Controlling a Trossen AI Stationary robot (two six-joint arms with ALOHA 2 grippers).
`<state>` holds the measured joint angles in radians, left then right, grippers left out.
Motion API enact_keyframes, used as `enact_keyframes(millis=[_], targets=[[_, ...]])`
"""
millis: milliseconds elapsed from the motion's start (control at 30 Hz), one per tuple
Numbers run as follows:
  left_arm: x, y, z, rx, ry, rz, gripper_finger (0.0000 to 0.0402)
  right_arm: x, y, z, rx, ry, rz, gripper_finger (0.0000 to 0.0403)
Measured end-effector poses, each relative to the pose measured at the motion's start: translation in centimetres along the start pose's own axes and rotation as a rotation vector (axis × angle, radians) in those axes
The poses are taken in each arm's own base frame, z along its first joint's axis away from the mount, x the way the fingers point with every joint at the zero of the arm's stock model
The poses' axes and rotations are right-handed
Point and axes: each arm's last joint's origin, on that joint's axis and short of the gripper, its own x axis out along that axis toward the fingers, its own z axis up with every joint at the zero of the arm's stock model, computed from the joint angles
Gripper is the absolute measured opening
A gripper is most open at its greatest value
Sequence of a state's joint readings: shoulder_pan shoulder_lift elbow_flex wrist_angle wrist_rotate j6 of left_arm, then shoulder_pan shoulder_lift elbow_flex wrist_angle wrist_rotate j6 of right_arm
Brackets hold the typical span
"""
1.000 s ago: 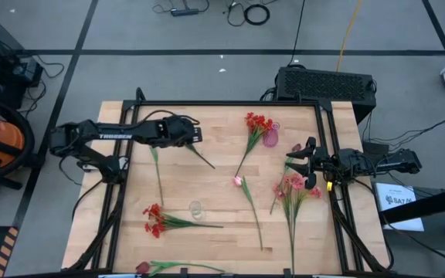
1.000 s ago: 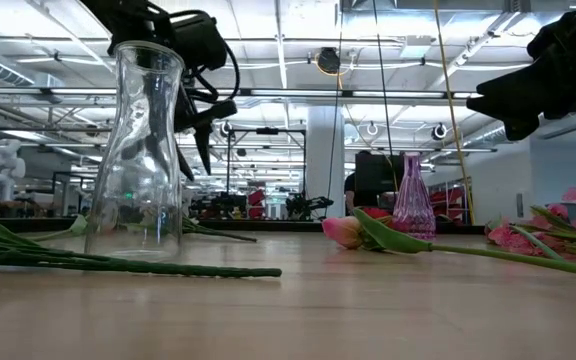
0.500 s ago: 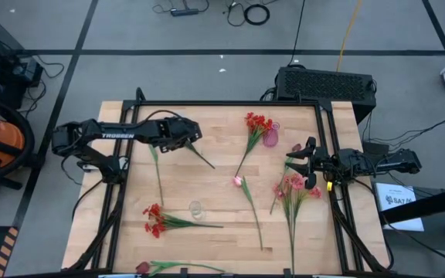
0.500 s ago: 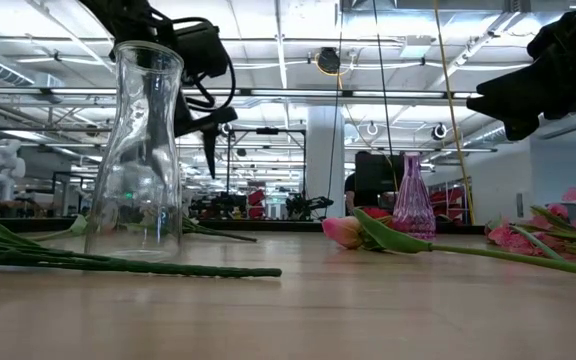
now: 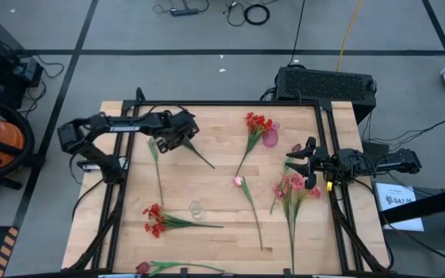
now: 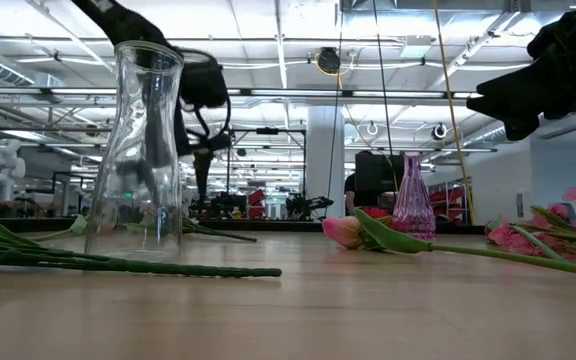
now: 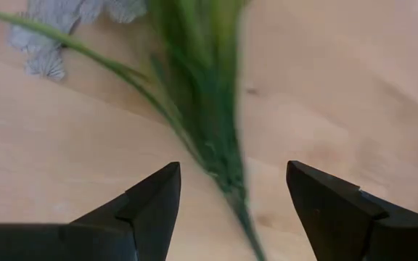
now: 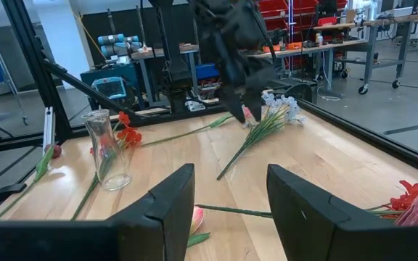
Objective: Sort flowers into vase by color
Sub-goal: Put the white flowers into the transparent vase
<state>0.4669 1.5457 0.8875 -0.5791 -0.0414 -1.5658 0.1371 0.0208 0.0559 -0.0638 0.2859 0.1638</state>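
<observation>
My left gripper [image 5: 178, 140] points down over the pale blue-lavender spray [image 7: 202, 87], open, with one finger on each side of its green stem and touching neither side. The spray's pale blossoms [image 7: 49, 29] lie flat on the wood, and its stem [image 5: 201, 158] runs out toward the table's middle. My right gripper [image 5: 304, 164] waits open at the right edge above the pink spray [image 5: 292, 185]. The clear vase [image 5: 196, 208] and the pink vase [image 5: 271, 137] stand upright. The red sprays [image 5: 257, 123] [image 5: 154, 220] and the pink tulip [image 5: 238, 181] lie on the table.
A second green stem [image 5: 157, 166] lies just beside the left gripper. A red tulip [image 5: 141, 267] lies at the near edge. A black box [image 5: 324, 82] sits beyond the far edge. Bare wood shows between the clear vase and the pale spray.
My left gripper has tipped from slanting forward to pointing down and has sunk toward the pale spray, drawing back a little toward the table's left. The flowers, the vases and the right arm have stayed put.
</observation>
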Motion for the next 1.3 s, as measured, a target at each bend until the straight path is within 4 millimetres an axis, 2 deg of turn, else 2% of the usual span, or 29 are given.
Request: enact_keyframes(millis=[167, 300, 700, 867, 1300], targets=[[2.4, 0.3, 0.6, -0.026, 0.042, 0.089, 0.0258, 0.0, 0.0, 0.0, 0.0, 0.0, 0.0, 0.0164], [3.6, 0.2, 0.9, -0.032, 0.061, 0.102, 0.0258, 0.0, 0.0, 0.0, 0.0, 0.0, 0.0, 0.0164], [4.3, 0.3, 2.3, -0.014, 0.105, 0.107, 0.0248, 0.0, 0.0, 0.0, 0.0, 0.0, 0.001, 0.0164], [4.4, 0.1, 2.5, -0.022, 0.107, 0.081, 0.0203, 0.0, 0.0, 0.0, 0.0, 0.0, 0.001, 0.0164], [4.5, -0.5, 2.4, 0.021, 0.094, 0.029, 0.0019, 0.0, 0.0, 0.0, 0.0, 0.0, 0.0, 0.0164]])
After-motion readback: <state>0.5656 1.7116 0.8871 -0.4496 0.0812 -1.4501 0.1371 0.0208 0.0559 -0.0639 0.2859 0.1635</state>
